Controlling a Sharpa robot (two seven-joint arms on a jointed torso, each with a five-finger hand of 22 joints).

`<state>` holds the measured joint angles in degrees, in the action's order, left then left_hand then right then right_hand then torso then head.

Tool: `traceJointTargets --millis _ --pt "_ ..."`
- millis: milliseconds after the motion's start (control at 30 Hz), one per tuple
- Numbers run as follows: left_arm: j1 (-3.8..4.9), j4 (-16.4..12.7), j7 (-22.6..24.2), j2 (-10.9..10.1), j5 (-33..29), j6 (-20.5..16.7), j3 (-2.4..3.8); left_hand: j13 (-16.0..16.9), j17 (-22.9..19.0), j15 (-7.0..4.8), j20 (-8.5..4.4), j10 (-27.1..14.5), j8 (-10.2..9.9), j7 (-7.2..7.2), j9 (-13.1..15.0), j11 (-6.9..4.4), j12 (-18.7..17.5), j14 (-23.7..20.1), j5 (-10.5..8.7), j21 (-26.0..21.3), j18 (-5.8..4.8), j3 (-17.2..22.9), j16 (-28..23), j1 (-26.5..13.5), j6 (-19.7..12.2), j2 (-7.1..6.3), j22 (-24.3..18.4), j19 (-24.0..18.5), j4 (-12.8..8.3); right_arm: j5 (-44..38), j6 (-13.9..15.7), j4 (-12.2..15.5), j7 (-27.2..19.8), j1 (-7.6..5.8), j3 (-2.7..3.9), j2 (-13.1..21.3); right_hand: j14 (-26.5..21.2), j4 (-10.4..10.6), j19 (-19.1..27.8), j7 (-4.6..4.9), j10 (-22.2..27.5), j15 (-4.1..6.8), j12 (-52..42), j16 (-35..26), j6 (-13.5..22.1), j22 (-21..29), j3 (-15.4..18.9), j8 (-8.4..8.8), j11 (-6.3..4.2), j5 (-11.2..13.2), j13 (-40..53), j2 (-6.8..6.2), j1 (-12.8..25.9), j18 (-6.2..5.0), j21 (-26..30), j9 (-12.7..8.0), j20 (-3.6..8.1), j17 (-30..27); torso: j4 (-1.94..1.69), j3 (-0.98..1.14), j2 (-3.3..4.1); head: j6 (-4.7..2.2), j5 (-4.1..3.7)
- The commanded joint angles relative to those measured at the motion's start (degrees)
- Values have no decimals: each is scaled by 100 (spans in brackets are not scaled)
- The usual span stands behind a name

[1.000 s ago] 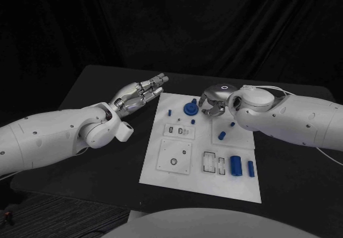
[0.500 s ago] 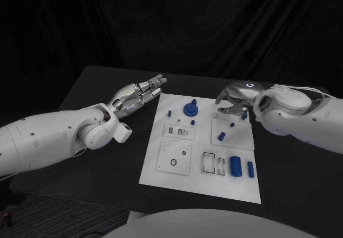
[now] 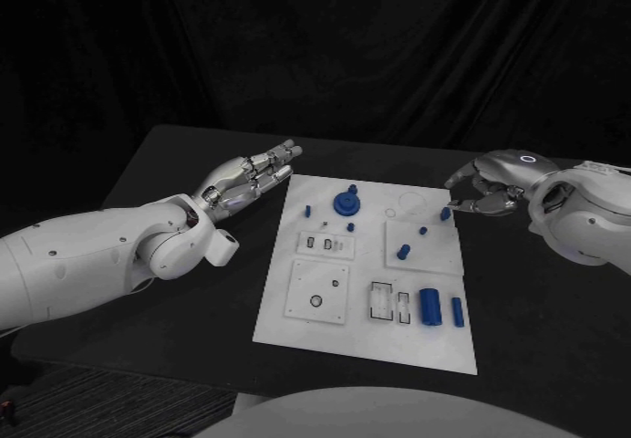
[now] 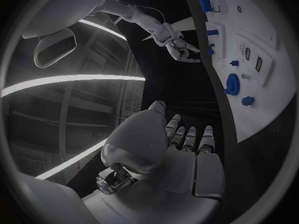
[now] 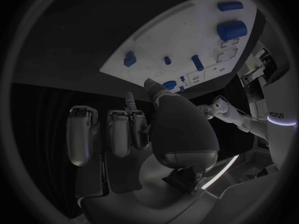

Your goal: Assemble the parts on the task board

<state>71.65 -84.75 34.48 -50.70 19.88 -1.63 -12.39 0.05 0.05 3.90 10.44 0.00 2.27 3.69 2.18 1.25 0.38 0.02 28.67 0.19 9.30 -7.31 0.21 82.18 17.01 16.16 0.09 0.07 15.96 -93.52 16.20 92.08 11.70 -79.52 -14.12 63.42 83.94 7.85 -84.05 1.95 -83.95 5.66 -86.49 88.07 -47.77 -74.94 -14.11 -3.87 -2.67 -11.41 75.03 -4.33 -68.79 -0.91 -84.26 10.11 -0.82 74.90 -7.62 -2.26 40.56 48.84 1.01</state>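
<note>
The task board [image 3: 372, 315] lies mid-tabletop [image 3: 171, 160], its blue parts [image 3: 431, 305] unmoved. The right hand [image 3: 484, 194], fingers curled on nothing, has drawn back from above the board to just past its right edge. The left hand [image 3: 253, 173] stays flat and open beside the left edge.

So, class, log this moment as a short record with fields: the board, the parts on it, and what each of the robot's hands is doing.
Board: white task board flat on the black table.
Parts: blue round part near the far edge; large blue cylinder near the front right.
Left hand: left hand beside the board's far left corner, fingers extended, holding nothing.
Right hand: right hand just past the board's right edge, fingers curled downward, nothing visibly held.
</note>
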Motion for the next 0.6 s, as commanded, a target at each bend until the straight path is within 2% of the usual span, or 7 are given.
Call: traceJointTargets --millis 33,100,267,400,600 --pt "-10 8 53 18 -2 43 5 -5 -5 6 38 0 25 -10 9 53 -38 -2 23 -19 100 30 -21 13 40 -6 -9 -7 -8 -37 131 -38 184 64 -9 78 547 -2 -317 -2 -366 48 -34 -44 51 -1308 64 11 -38 67 1202 -1 -78 -59 16 -32 38 1246 -1 -3 3 13 -31" --pt "-15 17 48 26 -2 55 5 -5 -5 6 38 0 25 -10 9 53 -38 -2 23 -19 100 30 -21 13 40 -6 -9 -7 -8 -37 159 -90 180 106 -13 105 546 -5 -326 9 -563 48 -293 -56 -20 -1313 99 -24 -34 108 1443 -14 -116 -55 1 -33 42 1232 0 -1 5 14 -46" --pt "-27 27 44 37 -2 78 5 -5 -5 6 39 0 25 -9 9 54 -38 -2 24 -19 100 32 -21 13 39 -6 -9 -7 -9 -37 219 -227 163 188 -17 90 546 13 -342 32 -605 36 -351 -62 -49 -1323 187 -25 -14 250 1497 -51 -153 -47 -27 -47 35 1219 5 4 9 21 -51" --pt "-38 27 42 35 -2 86 5 -5 -5 6 39 0 25 -9 9 54 -38 -2 24 -19 100 32 -21 13 39 -6 -9 -7 -9 -37 228 -348 139 247 -18 35 542 45 -353 44 -605 28 -351 -80 -43 -1330 261 -18 -4 375 1497 -73 -169 -42 -47 -57 29 1194 -13 3 7 12 -73" --pt "-49 29 40 27 -2 91 5 -5 -5 6 39 0 25 -9 9 54 -38 -2 24 -19 100 32 -21 13 39 -6 -9 -7 -9 -37 237 -472 75 291 -18 -65 541 132 -355 52 -605 20 -351 -86 -53 -1331 357 -22 5 536 1497 -81 -145 -41 -49 -61 20 1183 -9 -2 9 -73 -89"
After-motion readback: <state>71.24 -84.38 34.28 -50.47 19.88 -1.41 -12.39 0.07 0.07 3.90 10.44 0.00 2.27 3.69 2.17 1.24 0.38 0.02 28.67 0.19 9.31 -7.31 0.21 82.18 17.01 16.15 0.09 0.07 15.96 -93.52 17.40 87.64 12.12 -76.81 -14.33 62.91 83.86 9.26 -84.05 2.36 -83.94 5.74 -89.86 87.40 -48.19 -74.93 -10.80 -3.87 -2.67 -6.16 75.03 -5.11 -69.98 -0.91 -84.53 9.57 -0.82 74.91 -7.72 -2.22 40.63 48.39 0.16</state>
